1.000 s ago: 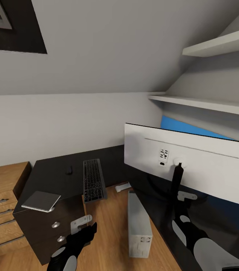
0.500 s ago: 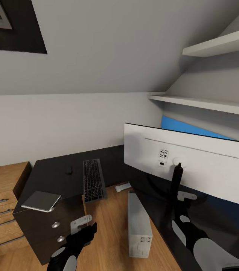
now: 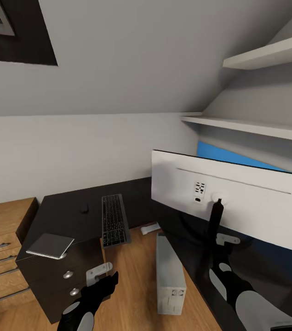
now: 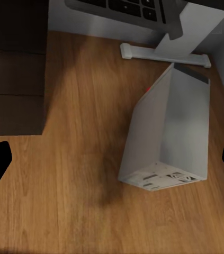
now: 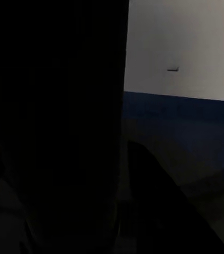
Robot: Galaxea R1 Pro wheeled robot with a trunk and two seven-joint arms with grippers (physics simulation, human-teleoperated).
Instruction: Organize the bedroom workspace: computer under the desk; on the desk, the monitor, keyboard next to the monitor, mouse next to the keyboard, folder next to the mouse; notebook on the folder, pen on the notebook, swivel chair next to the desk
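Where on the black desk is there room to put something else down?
On the desk, there is bare room between the mouse and the grey notebook, and more behind the keyboard toward the wall. It is crowded by the monitor, where the right gripper is at its stand.

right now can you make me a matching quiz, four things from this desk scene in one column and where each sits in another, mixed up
Things:
1. keyboard
2. computer
3. mouse
4. notebook

Places:
A. standing on the wood floor between the two wings of the desk
B. flat on the desk corner above the knobbed drawers
C. on the desktop, its near end jutting past the edge
D. on the desktop, between the notebook and the keyboard, nearer the wall

Pairs: 1-C, 2-A, 3-D, 4-B
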